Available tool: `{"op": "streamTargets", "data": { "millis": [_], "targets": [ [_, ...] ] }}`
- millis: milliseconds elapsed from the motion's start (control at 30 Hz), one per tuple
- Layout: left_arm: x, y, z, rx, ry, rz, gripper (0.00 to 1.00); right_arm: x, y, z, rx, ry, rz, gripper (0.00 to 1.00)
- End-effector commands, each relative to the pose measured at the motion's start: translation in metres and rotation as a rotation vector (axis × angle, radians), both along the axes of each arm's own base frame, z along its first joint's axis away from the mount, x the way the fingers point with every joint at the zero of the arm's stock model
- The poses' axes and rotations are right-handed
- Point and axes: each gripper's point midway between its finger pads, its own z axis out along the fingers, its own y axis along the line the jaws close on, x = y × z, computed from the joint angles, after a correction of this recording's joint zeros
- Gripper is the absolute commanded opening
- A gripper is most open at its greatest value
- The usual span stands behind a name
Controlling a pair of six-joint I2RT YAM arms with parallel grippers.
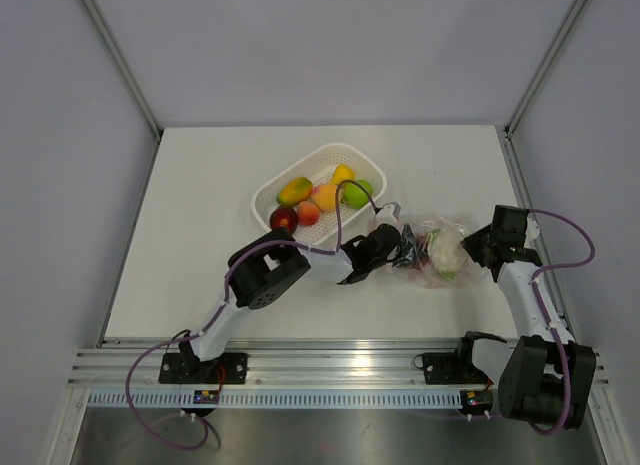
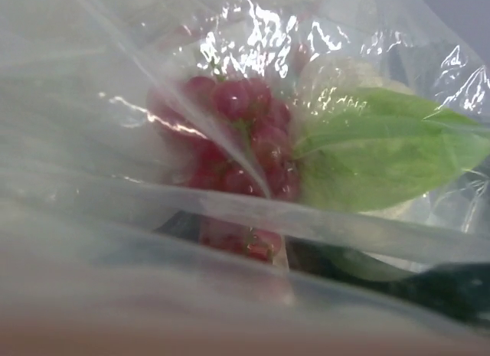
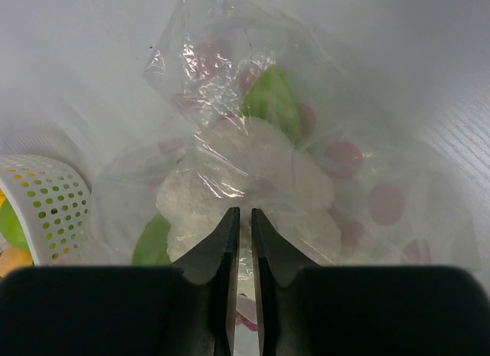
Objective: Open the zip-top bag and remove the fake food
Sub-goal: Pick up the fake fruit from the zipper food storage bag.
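Observation:
The zip-top bag (image 1: 440, 247) lies right of centre, holding a pale green-white leafy piece (image 1: 446, 253) and a dark red grape bunch (image 2: 245, 134). My left gripper (image 1: 400, 247) is at the bag's left end. In the left wrist view crinkled plastic (image 2: 115, 103) covers the lens. Its dark fingers (image 2: 180, 222) show only dimly either side of the grapes, beside a green leaf (image 2: 383, 149). My right gripper (image 1: 472, 250) is at the bag's right end, shut (image 3: 241, 214) on a fold of bag film (image 3: 230, 57) just before the leafy piece (image 3: 253, 164).
A white perforated basket (image 1: 270, 200) stands behind the left gripper with several fake fruits in it: red apple, green apple, orange, yellow pieces. Its rim also shows at the left of the right wrist view (image 3: 46, 203). Grey walls enclose the table.

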Motion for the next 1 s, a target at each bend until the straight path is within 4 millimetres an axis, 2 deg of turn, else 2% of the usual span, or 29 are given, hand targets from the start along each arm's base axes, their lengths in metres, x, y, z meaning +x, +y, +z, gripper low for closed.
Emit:
{"op": "streamTargets", "data": {
  "millis": [0, 33, 100, 200, 500, 567, 633, 667, 967],
  "targets": [
    [-0.005, 0.013, -0.038, 0.112, 0.023, 0.001, 0.47, 0.004, 0.002, 0.007, -0.004, -0.037, 0.019, 0.18],
    [-0.003, 0.013, -0.035, 0.104, 0.019, 0.004, 0.42, 0.003, 0.002, 0.007, -0.003, -0.033, 0.019, 0.18],
    [-0.004, 0.019, -0.039, 0.111, 0.021, 0.012, 0.38, 0.003, 0.001, 0.006, -0.002, -0.03, 0.006, 0.18],
    [-0.003, 0.02, -0.033, 0.082, 0.018, 0.018, 0.33, 0.001, -0.003, 0.006, -0.008, -0.019, -0.022, 0.18],
    [-0.002, 0.041, -0.015, -0.008, 0.007, 0.036, 0.31, -0.006, -0.014, 0.0, -0.019, 0.021, -0.119, 0.18],
    [-0.005, 0.05, -0.018, -0.017, 0.021, 0.036, 0.31, -0.009, -0.017, -0.001, -0.026, 0.029, -0.144, 0.18],
    [-0.005, 0.053, -0.008, -0.037, 0.006, 0.042, 0.3, -0.01, -0.019, 0.0, -0.029, 0.027, -0.157, 0.18],
    [-0.007, 0.059, -0.011, -0.032, 0.009, 0.045, 0.3, -0.011, -0.021, 0.0, -0.031, 0.031, -0.17, 0.18],
    [-0.009, 0.072, 0.008, -0.052, -0.034, 0.062, 0.29, -0.017, -0.028, 0.003, -0.05, 0.026, -0.218, 0.18]
  ]
}}
